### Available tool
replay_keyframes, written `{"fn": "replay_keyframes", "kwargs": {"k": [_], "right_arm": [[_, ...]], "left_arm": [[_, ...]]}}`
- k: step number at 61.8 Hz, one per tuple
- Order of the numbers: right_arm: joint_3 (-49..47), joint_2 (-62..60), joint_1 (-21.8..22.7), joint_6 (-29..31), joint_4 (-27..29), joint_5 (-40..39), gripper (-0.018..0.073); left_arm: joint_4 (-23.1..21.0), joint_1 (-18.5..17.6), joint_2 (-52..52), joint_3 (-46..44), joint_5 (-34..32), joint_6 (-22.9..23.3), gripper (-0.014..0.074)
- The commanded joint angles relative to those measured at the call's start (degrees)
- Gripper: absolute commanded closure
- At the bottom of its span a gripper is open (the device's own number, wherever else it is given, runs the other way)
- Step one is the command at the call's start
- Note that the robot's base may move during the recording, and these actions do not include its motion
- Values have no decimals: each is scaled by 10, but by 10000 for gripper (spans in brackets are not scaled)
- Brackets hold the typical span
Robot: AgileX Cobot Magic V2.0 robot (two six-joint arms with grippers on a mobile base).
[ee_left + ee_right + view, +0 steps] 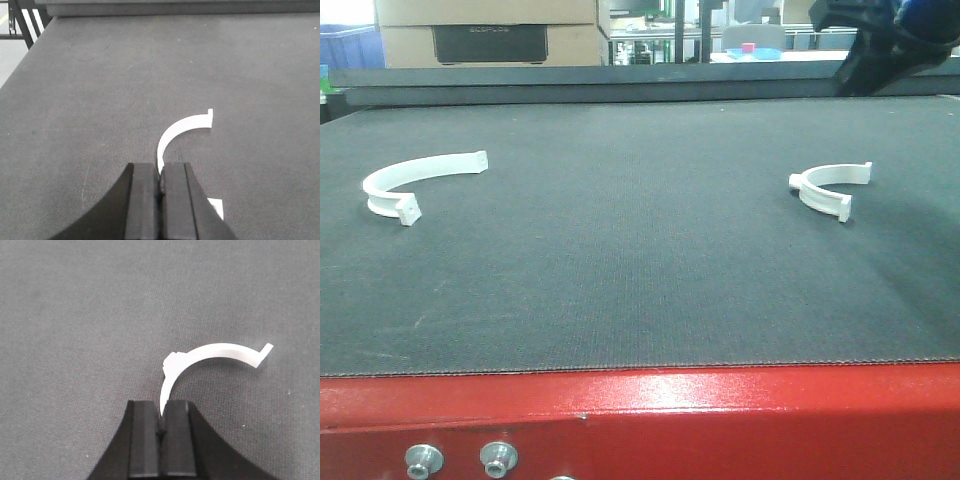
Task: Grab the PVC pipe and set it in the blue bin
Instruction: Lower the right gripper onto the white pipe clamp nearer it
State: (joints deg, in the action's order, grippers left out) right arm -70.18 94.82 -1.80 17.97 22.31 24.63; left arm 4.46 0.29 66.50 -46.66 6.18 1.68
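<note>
Two white curved PVC pipe pieces lie flat on the dark mat: one at the left [415, 172], one at the right [825, 182]. The left wrist view looks down on the left piece [182, 125], which lies beyond my left gripper [160, 172]; its jaws are pressed together with nothing between them. My right gripper [161, 410] is shut too, and the right piece [215, 352] lies on the mat past its tips. Only part of the right arm [880, 40] shows in the front view, high at the back right, away from both pieces. A blue bin [342, 45] peeks in at the back left.
The mat-covered table [640, 300] has a red front edge [640, 420]. Cardboard boxes [490, 30] stand behind it. A shallow blue tray [755, 50] with a small red object sits on a far bench. The table's left edge and the floor beyond it [12, 55] show in the left wrist view.
</note>
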Motion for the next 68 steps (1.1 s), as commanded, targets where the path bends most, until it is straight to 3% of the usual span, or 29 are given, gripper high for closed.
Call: {"fn": "replay_keyframes", "kwargs": {"k": [1,6,16,23,68], "right_arm": [[-6,6,-1,6,-3,-14,726],[-6,14,-1,6,-9,-14,671],[-6,29,-1,6,-9,-14,400],[-7,39,-1,6,-9,-22,279],[-12,113,-9,6,-13,-49,284]], "left_arm": [[2,0,14,-5,-14,1,708],[2,0,28,-6,-16,1,708],[2,0,52,-13,-9,1,708],[-4,0,66,-26,-6,1,708],[-5,0,106,-38,-12,1,707]]}}
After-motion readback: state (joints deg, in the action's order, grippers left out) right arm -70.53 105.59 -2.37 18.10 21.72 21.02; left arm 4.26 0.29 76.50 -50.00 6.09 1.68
